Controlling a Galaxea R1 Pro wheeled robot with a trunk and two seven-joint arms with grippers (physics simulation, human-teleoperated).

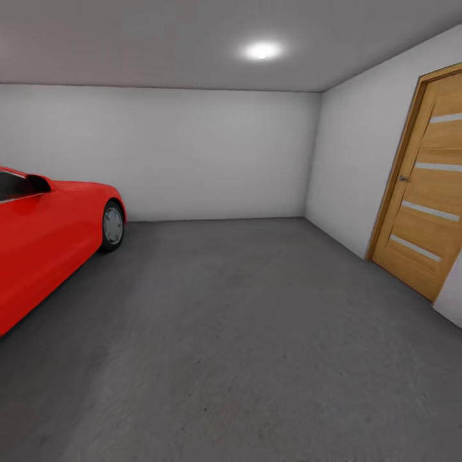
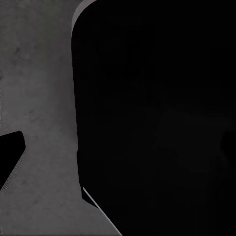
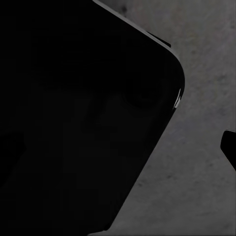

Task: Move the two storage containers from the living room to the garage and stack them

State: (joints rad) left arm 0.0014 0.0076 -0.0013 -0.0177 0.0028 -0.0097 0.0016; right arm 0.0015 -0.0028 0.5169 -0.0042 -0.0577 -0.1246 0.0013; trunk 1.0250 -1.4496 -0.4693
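One red car (image 1: 45, 237) stands at the left of the garage in the head view, on the dark grey concrete floor (image 1: 256, 333), with a wooden door (image 1: 427, 192) on the right wall. Both wrist views show a large black body over speckled concrete (image 2: 39, 98); whether either gripper is spread or closed cannot be told, and the containers' whereabouts cannot be told.

A dark claw tip (image 2: 11, 156) at each wrist view's edge, state unclear.
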